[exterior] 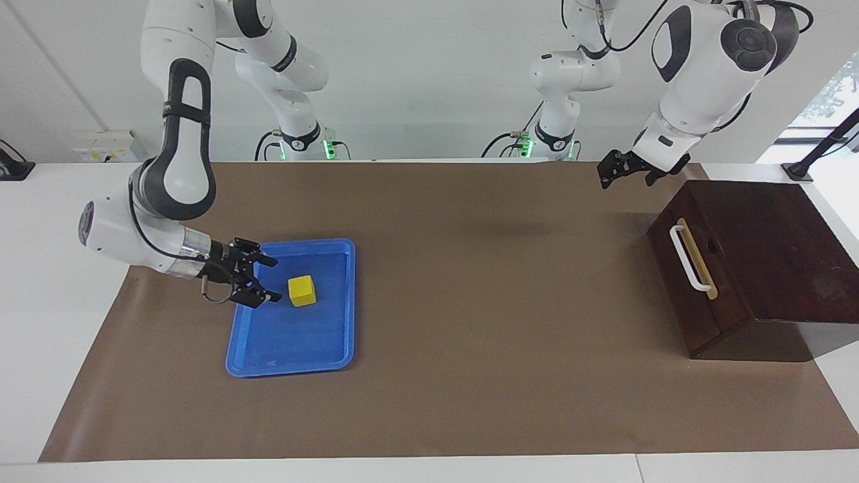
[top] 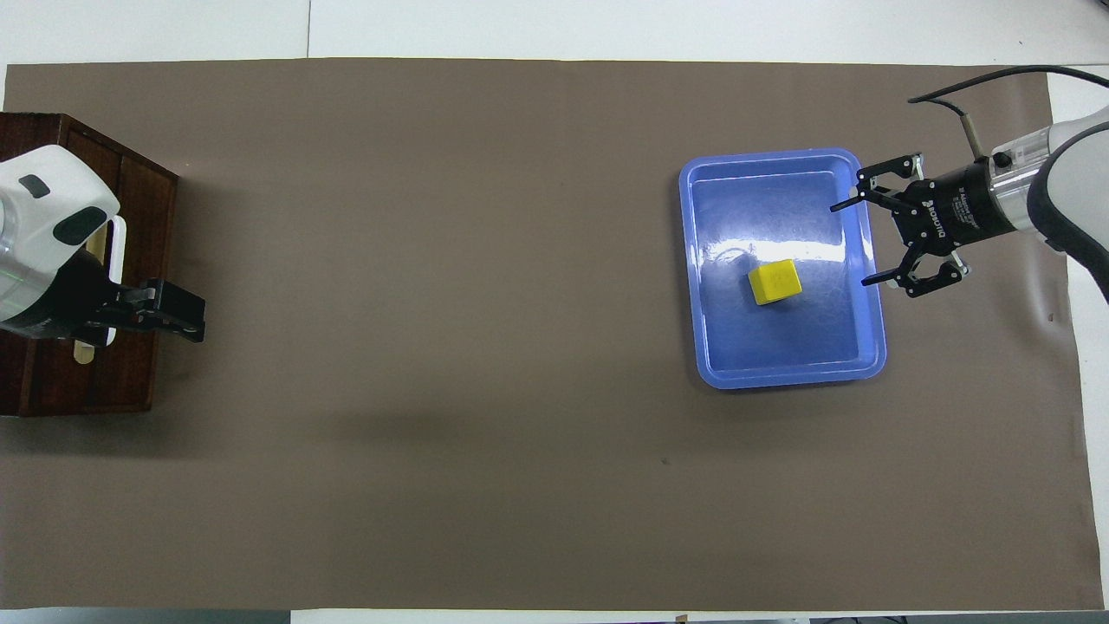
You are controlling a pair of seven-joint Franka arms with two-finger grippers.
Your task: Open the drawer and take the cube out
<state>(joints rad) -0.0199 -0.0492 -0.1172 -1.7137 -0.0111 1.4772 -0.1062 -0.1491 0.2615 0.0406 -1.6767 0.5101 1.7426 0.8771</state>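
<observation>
The counter (exterior: 470, 402) is covered w/ a brown mat. At the left arm's end a dark wooden box (exterior: 772, 268) is placed; its drawer (exterior: 698, 288) is seen shut, flush w/ the box front, the white bar handle (exterior: 688, 258) on a tan strip facing toward the counter's middle.

At the right arm's end a flat blue tray (exterior: 268, 349) is laid on the mat. The yellow cube (exterior: 302, 290) is set inside the tray, approx. at its middle, resting on the tray floor & touched by nothing.

Right claw (exterior: 258, 278) is raised over the tray rim at the edge toward the right arm's end, above and to one side of the cube but apart from it. Its fingers are spread wide; nothing is gripped. In the overhead view the same claw (top: 866, 243) is seen over the tray rim, fingers pointing at the cube.

Left claw (exterior: 614, 173) is raised over the mat near the box corner nearest the robots, clear of the handle. Jaws are wide; nothing is held.
</observation>
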